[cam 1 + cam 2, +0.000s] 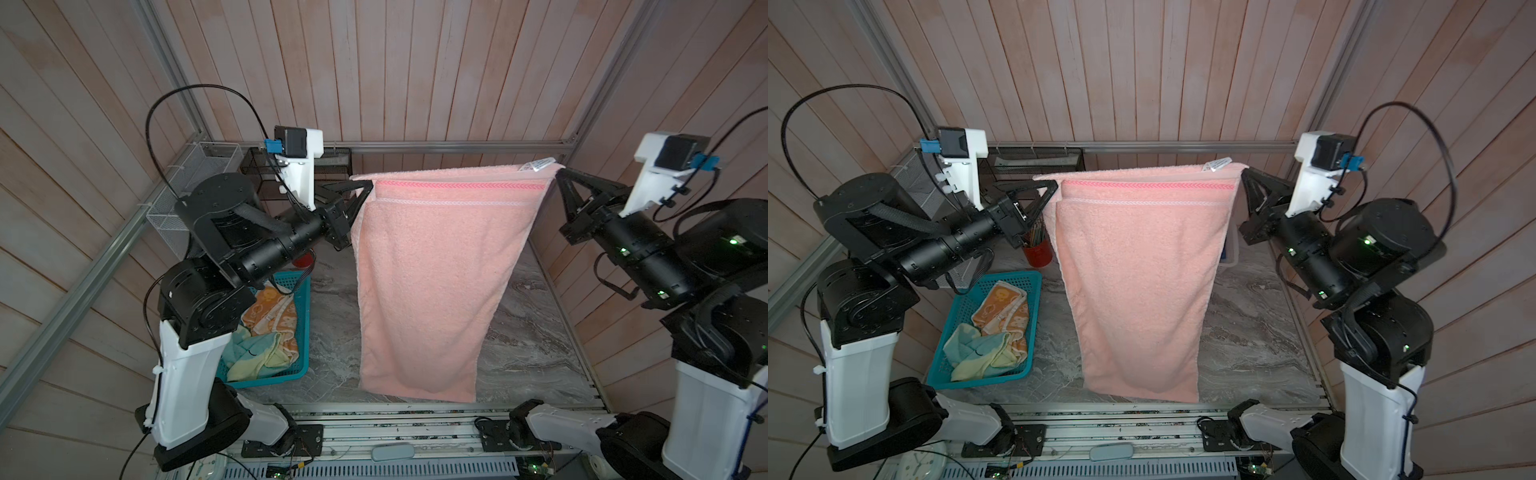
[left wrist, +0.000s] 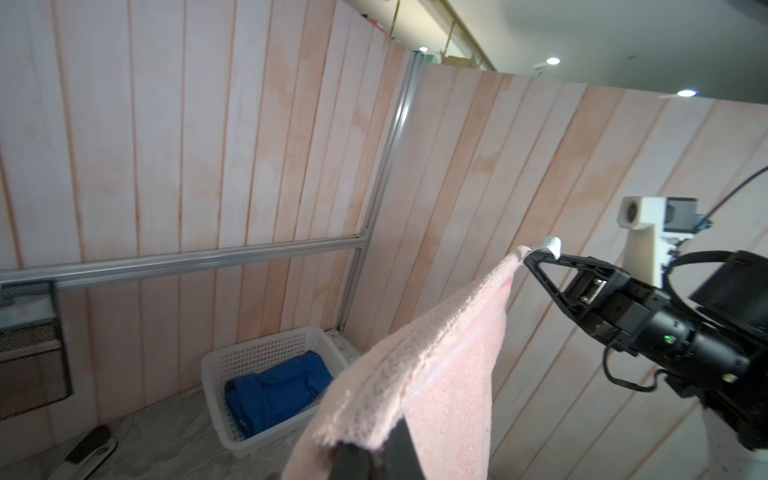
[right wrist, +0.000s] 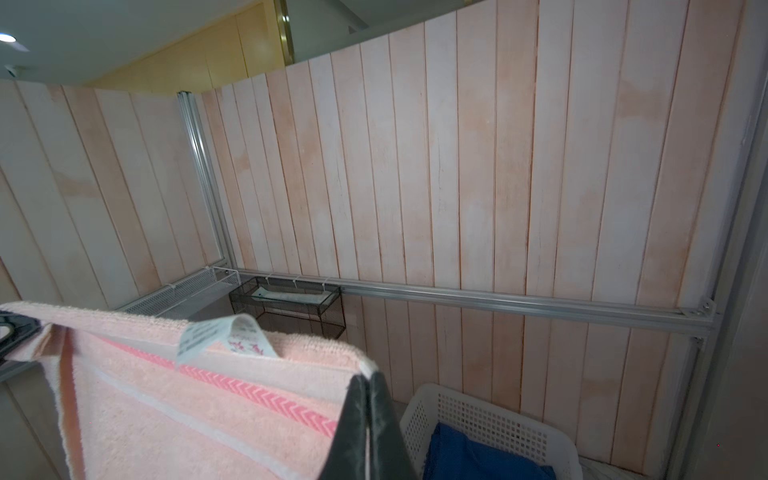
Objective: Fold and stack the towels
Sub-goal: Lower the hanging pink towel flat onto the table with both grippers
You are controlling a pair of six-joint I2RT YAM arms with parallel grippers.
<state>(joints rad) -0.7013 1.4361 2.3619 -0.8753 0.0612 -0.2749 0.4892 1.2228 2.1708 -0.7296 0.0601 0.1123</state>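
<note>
The left jaws and the right jaws are each closed on one top corner of the salmon-pink towel (image 1: 1138,282), which hangs stretched between them over the surface (image 1: 1246,332). At the left, the orange towel (image 1: 1003,307) and the mint and pale yellow towel (image 1: 984,357) lie in a teal basket (image 1: 984,380).

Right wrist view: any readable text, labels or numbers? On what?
On the salmon-pink terry towel, the white care tag: lines of dark print and a pink motif, too blurred to read.
No other text, number or sign shows in this view.
</note>
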